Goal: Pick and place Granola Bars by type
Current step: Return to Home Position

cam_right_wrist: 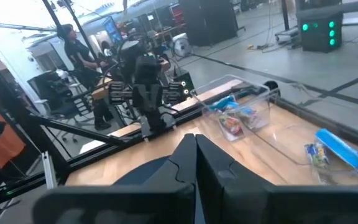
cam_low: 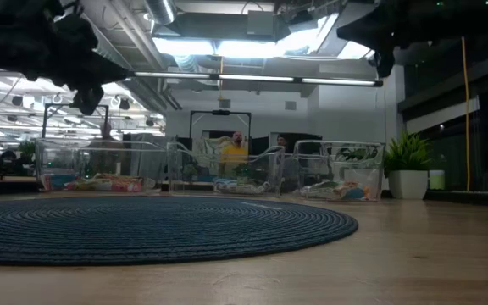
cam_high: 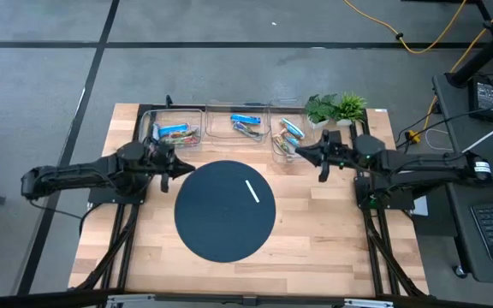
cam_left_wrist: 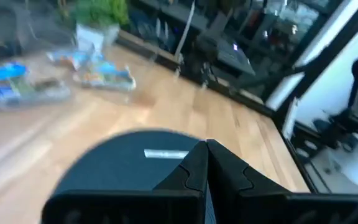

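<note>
Granola Bars fill three clear bins along the bench's back edge; left gripper and right gripper, both closed and empty, flank the mat.

Can't count Granola Bars overhead, too small; blurred to smears past the left wrist. Lose left arm and right arm at the low view's top edge.

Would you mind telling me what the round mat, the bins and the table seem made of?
Round mat: probably dark woven cord, matte, with concentric ridges. Bins: clear glossy plastic; contents show through. Table: pale wood, seemingly butcher-block, with visible strips.
</note>
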`<state>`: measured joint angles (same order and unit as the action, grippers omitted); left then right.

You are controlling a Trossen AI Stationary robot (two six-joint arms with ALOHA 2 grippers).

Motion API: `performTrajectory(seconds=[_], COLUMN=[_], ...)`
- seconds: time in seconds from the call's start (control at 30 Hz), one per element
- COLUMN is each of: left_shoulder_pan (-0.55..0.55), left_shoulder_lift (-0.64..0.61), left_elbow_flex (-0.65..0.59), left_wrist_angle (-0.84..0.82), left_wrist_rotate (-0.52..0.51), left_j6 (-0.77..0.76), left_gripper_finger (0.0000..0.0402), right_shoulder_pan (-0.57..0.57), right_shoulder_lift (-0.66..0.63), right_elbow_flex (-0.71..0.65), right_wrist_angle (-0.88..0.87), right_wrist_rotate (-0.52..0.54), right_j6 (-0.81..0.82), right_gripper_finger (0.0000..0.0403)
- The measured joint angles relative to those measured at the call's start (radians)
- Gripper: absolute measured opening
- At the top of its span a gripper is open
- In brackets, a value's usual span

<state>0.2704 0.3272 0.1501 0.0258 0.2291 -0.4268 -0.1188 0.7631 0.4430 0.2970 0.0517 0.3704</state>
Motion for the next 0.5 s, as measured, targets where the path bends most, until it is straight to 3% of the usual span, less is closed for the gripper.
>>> performTrajectory(seconds=[0.1, 0.23, 0.43, 0.5], left_shoulder_pan=[-0.049, -0.08, -0.105, -0.113], left_shoulder_lift=[-0.041, -0.148, -0.326, -0.327], left_elbow_flex=[-0.047, -0.142, -0.141, -0.14], left_wrist_angle=[0.011, 0.103, 0.075, 0.073], left_wrist_rotate=[-0.073, -0.135, -0.309, -0.358], left_j6=[0.007, -0.118, -0.093, -0.065], left_gripper_finger=[0.0002, 0.0001, 0.0001, 0.0001], right_shoulder_pan=[0.0, 0.0, 0.007, 0.013], right_shoulder_lift=[0.0, 0.0, 0.0, 0.0], right_elbow_flex=[0.013, 0.019, 0.019, 0.02], right_wrist_angle=[0.002, 0.0, -0.006, -0.008], right_wrist_rotate=[-0.001, -0.006, -0.028, -0.028], right_j6=[-0.014, -0.032, -0.008, -0.011], right_gripper_finger=[0.0005, 0.0005, 0.0006, 0.0006])
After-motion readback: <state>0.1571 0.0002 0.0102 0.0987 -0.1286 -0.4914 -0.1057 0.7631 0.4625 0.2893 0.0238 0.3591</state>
